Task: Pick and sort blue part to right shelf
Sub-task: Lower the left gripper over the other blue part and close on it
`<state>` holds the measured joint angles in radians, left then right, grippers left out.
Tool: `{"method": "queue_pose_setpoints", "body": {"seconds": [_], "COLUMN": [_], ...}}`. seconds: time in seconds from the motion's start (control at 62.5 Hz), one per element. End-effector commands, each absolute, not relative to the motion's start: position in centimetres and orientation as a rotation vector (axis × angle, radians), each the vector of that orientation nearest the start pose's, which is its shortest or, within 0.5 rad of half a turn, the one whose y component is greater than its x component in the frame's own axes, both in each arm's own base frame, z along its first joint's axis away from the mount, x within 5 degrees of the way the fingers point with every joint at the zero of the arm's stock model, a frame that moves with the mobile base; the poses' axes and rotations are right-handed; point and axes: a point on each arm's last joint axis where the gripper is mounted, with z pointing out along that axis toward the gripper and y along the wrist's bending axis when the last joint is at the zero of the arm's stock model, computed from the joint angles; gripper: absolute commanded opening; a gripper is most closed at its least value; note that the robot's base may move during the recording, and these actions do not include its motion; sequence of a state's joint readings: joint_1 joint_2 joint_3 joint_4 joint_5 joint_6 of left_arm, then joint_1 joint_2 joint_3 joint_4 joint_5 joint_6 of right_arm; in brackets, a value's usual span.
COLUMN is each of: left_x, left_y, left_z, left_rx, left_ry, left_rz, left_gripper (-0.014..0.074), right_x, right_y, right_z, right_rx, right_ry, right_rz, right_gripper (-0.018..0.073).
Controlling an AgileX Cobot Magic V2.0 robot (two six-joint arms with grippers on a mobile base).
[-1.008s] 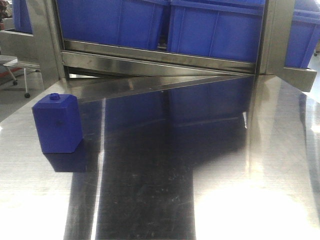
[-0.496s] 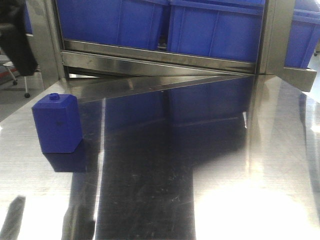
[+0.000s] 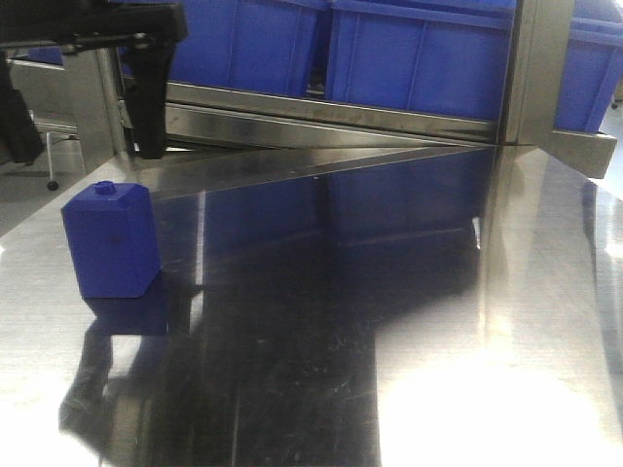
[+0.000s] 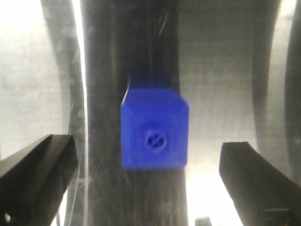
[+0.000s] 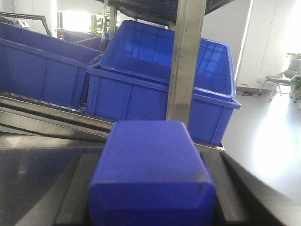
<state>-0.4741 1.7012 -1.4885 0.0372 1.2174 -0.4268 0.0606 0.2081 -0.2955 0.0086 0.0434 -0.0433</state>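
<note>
Left tool (image 4: 148, 162) hovers spread above the glossy steel table (image 3: 545, 292).

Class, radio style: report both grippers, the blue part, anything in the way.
Left gripper open above knobbed blue block on table. Right gripper shut on blue part, cap end hidden. Metal shelf post ahead, in front of blue bins.

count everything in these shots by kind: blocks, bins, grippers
small deep-blue plastic blocks: 2 (knob-topped block standing on the steel table; held block, its top hidden, clamped in the right gripper)
large blue plastic bins: at least 3 in the front view
black grippers: 2 (right gripper; left gripper, open above the knob-topped block)
total: at least 7
</note>
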Motion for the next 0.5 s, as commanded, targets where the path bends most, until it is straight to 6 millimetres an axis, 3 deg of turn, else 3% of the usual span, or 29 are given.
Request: {"method": "queue_pose_setpoints", "body": {"seconds": [0.0, 0.48], "left_x": [30.9, 31.0], "left_y": [-15.8, -16.0], "left_z": [31.5, 28.3], "left_rx": [0.056, 0.051], "left_ry": [2.905, 2.985], "left_rz": [-0.112, -0.071], "left_gripper": [0.0677, 0.0669], "right_x": [6.2, 6.2], "right_y": [0.3, 0.3], "right_z": [31.4, 31.4], "right_rx": [-0.069, -0.069], "right_ry": [1.323, 1.323], "right_rz": [0.002, 0.002], "right_gripper": [0.0356, 0.0356]}}
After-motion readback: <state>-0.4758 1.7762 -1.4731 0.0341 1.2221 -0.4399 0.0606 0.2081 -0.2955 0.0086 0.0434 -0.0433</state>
